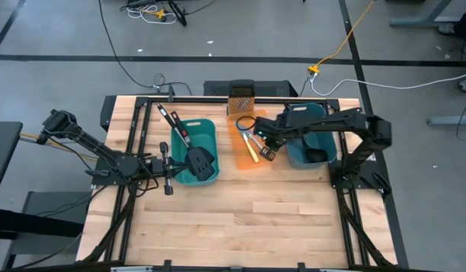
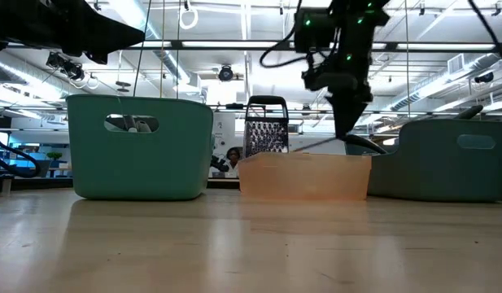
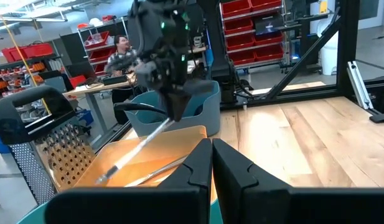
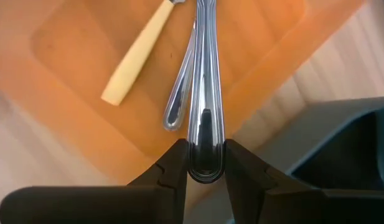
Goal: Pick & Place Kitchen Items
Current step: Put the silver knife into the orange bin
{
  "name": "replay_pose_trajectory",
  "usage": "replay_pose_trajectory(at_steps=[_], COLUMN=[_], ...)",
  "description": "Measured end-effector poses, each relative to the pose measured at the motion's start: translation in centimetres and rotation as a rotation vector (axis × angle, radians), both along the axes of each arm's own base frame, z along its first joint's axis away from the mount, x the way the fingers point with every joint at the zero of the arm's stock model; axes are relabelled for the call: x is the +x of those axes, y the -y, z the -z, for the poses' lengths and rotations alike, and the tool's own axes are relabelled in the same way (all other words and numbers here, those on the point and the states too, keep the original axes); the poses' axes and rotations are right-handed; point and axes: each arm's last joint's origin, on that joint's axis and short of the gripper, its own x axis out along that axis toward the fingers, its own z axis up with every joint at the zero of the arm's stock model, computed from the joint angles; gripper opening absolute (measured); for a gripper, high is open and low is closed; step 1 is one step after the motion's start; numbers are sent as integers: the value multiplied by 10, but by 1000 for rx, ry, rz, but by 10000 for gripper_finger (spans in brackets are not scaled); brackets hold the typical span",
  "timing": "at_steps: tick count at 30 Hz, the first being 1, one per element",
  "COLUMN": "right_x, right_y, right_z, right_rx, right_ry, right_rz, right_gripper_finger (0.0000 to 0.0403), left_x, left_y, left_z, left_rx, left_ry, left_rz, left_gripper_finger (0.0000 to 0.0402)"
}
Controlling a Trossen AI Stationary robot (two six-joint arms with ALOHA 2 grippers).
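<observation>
My right gripper (image 1: 266, 150) is over the orange tray (image 1: 240, 160), shut on a silver table knife (image 4: 205, 74). A second silver knife (image 4: 180, 93) and the yellow-handled knife (image 4: 139, 57) lie flat on the tray floor. My left gripper (image 1: 167, 171) is shut and empty, over the left teal tub (image 1: 210, 125). Two black slotted spatulas (image 1: 202, 161) lie in that tub, one with a red-marked handle (image 1: 180, 130). A black ladle (image 1: 316, 156) lies in the right teal tub (image 1: 328, 157). My right gripper pinches the silver knife's handle at its rounded free end (image 4: 205, 163) between its two fingers. The fingers come from above, pointing down, and the knife sticks out at an angle to them. The knife slants down from the fingers into the tray (image 3: 139, 149). Whether its far end touches the tray floor, I cannot tell.
The brownish box grater (image 1: 241, 100) stands at the tray's far end. The black frame rail (image 1: 217, 98) runs along the table's far edge. Bare wooden tabletop (image 1: 240, 219) lies toward the near edge. A person (image 3: 121, 53) sits in the room beyond the table.
</observation>
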Motion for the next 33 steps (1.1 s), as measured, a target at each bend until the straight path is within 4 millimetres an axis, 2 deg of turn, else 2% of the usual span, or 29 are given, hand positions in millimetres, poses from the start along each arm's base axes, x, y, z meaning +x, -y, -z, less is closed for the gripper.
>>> replay_pose_trajectory(at_steps=[7, 16, 22, 33], right_x=[17, 30, 32, 23], right_y=[12, 16, 16, 18], right_z=[27, 43, 48, 72], right_rx=[4, 6, 5, 45], right_ry=[-41, -8, 20, 48], right_rz=[23, 19, 37, 80], right_gripper_finger=[86, 86, 86, 86], left_x=[0, 0, 0, 0], left_y=[0, 0, 0, 0], left_z=[0, 0, 0, 0], left_rx=[-3, -3, 1, 1], left_ry=[1, 0, -3, -3], left_rz=[0, 1, 1, 1], left_gripper_finger=[18, 18, 18, 18])
